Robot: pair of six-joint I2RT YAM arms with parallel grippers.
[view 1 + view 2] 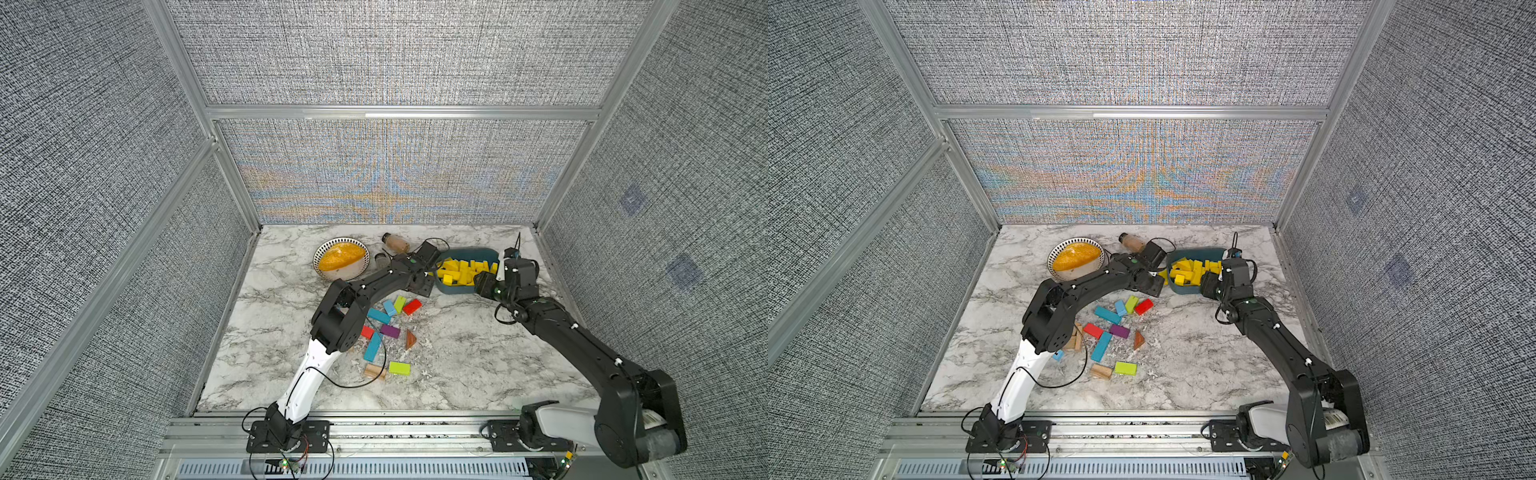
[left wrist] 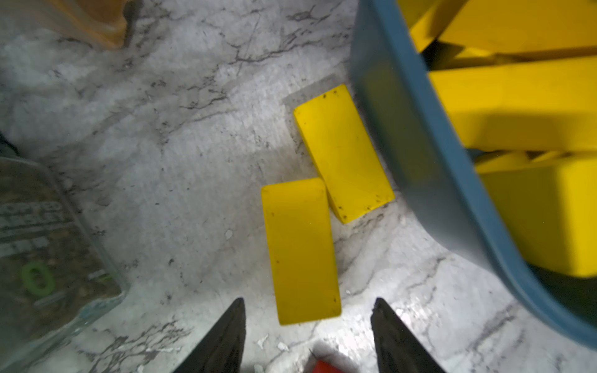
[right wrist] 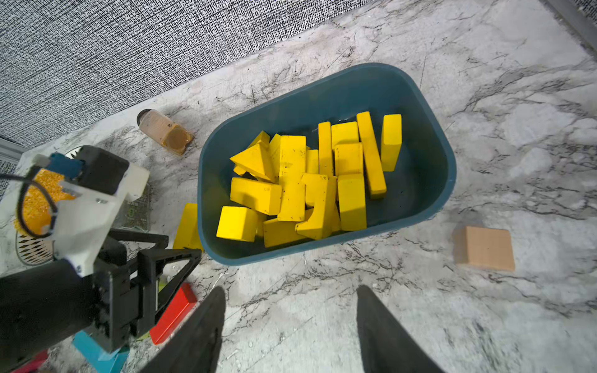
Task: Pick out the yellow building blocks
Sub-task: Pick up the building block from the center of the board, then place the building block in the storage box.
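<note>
Most yellow building blocks fill the blue bin; two yellow bars lie on the surface beside it. The left claw, part open and empty, hovers over the nearer bar; next, lower and close. The right claw gapes empty.

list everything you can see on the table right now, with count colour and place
yellow building blocks: most of them, yellow, piled in the bin
loose yellow blocks: two, yellow, on the table beside the bin
bin: one, blue, far right of the table
mixed blocks: about a dozen, blue, red, lime, purple, tan, table centre
tan block: one, on the table beside the bin
bowl: one, white patterned, orange contents, far left
jar: one, brownish, lying near the back wall
table: one, marble
left gripper: open, over a loose yellow block
right gripper: open, empty, near the bin
</note>
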